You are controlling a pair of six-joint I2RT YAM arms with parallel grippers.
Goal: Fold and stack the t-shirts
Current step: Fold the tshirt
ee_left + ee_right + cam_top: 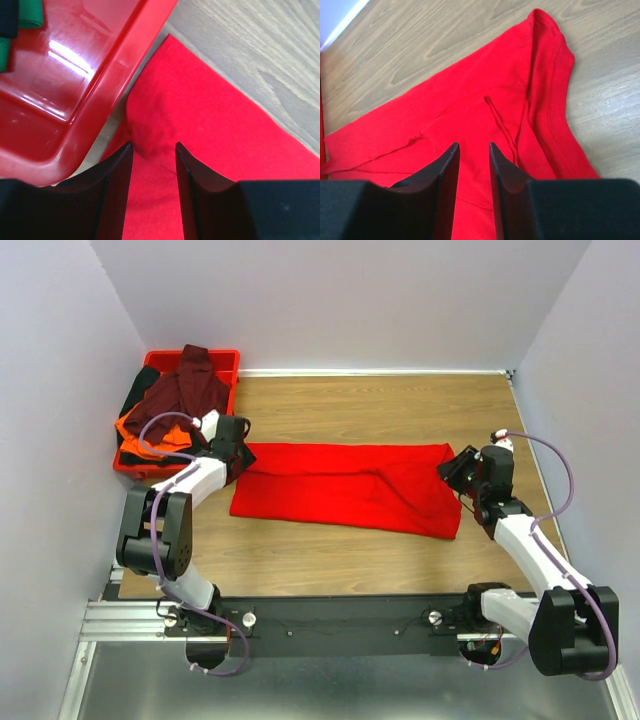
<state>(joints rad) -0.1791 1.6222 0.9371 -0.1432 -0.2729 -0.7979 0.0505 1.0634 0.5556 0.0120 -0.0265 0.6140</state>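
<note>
Red tray (75,100) crowds left tool (154,146), slightly spread over bright red t-shirt (340,485) corner; right tool (474,145) likewise, opposite end.

Red t-shirt (345,488) lies folded lengthwise; maroon t-shirt (185,385) heaped on orange t-shirt (135,428).

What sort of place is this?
Likely a robot test booth: plain white walls box in a wooden table, a left arm and right arm bolted at its edge, shirts heaped in a red tray.
</note>
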